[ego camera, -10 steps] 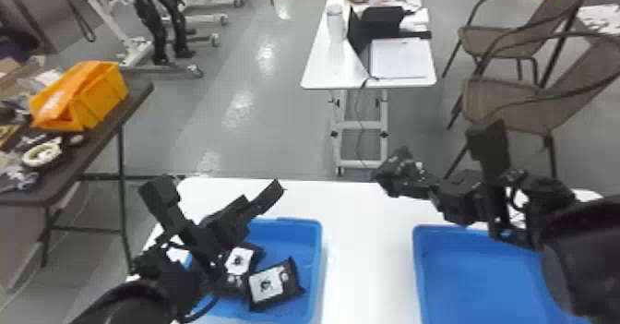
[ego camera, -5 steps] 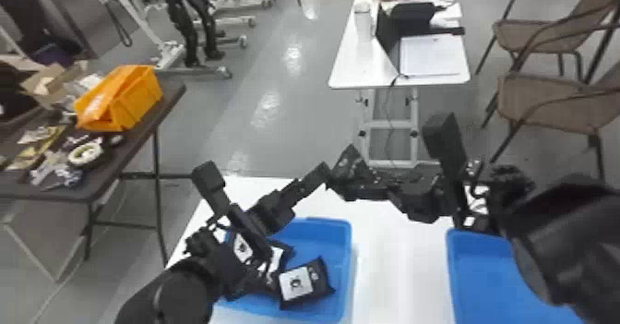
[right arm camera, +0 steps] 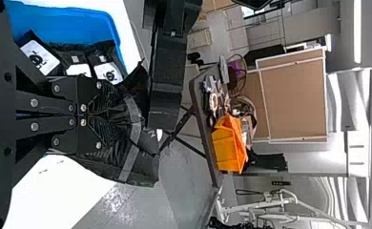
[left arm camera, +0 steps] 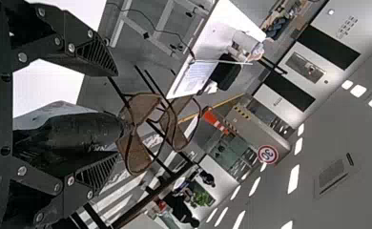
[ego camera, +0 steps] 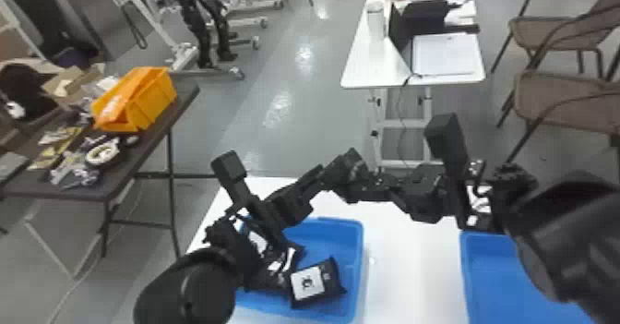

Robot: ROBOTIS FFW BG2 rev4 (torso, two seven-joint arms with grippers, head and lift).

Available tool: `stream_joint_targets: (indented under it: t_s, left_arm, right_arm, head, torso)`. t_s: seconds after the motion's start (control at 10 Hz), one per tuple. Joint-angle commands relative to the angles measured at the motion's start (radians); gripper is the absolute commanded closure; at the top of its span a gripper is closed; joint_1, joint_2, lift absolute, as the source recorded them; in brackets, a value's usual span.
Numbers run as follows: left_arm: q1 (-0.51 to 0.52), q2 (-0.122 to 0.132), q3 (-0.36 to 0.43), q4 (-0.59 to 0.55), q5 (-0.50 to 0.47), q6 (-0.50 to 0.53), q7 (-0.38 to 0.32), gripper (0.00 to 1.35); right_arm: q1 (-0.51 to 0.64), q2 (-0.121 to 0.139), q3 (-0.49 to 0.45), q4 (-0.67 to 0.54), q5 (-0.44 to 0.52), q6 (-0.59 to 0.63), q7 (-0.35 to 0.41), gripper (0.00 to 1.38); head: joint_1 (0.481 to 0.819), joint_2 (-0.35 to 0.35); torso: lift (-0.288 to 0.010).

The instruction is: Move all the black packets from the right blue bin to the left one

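In the head view, the left gripper (ego camera: 318, 175) and its black arm (ego camera: 187, 288) are partly covering black packets with white labels (ego camera: 279, 265) and a blue plastic bin (ego camera: 361, 263). Below the right gripper (ego camera: 364, 184), a second blue plastic bin (ego camera: 484, 272) is running off the edge. Between the left gripper's fingers, a dark, glossy form (left arm camera: 74, 136) is defying identification.

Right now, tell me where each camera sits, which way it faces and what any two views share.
Head view: on the head, facing forward and down at the left bin and right bin; left arm and right arm show.
Left wrist view: on that wrist, looking past the left tool's parted fingers towards brown chairs.
Right wrist view: on that wrist, looking past the right tool, shut on a black packet, towards an orange bin.
Shared: head and right wrist views both show the orange bin.
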Motion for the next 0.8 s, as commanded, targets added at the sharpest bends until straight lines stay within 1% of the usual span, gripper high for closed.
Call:
stream_joint_targets:
  t_s: [0.0, 0.1, 0.3, 0.4, 0.5, 0.6, 0.7]
  left_arm:
    - [0.004, -0.013, -0.017, -0.02, -0.024, -0.013, 0.026, 1.19]
    - [0.002, -0.028, -0.017, -0.02, -0.024, -0.014, 0.012, 1.22]
    - [0.01, -0.031, -0.017, -0.02, 0.006, -0.036, 0.014, 1.22]
    - [0.018, -0.039, -0.011, -0.02, 0.024, -0.05, 0.019, 1.22]
    - [0.019, -0.045, 0.0, -0.02, 0.044, -0.037, 0.017, 1.22]
    - [0.024, -0.039, -0.009, -0.034, 0.022, -0.05, 0.025, 1.22]
    - [0.031, -0.045, -0.002, -0.035, 0.039, -0.063, 0.031, 1.22]
  right_arm:
    - [-0.011, 0.006, 0.011, 0.025, -0.012, -0.014, 0.0, 1.21]
    - [-0.015, 0.014, 0.011, 0.043, -0.013, -0.025, 0.0, 1.21]
    - [-0.026, 0.028, 0.011, 0.083, -0.002, -0.051, -0.005, 1.21]
    - [-0.035, 0.034, 0.008, 0.1, 0.005, -0.068, -0.012, 1.21]
    - [-0.045, 0.042, 0.006, 0.112, 0.014, -0.083, -0.02, 1.21]
    - [-0.049, 0.043, 0.005, 0.117, 0.024, -0.088, -0.023, 1.21]
    - [-0.049, 0.045, 0.005, 0.125, 0.025, -0.098, -0.025, 1.2]
  head:
    - [0.695, 0.303]
    - [0.695, 0.305]
    - [0.695, 0.299]
    - [0.695, 0.297]
    - [0.695, 0.298]
    - [0.695, 0.297]
    - [0.695, 0.297]
  torso:
    - [0.0]
    - [0.0]
    - [0.0]
    - [0.0]
    - [0.0]
    - [0.0]
    - [0.0]
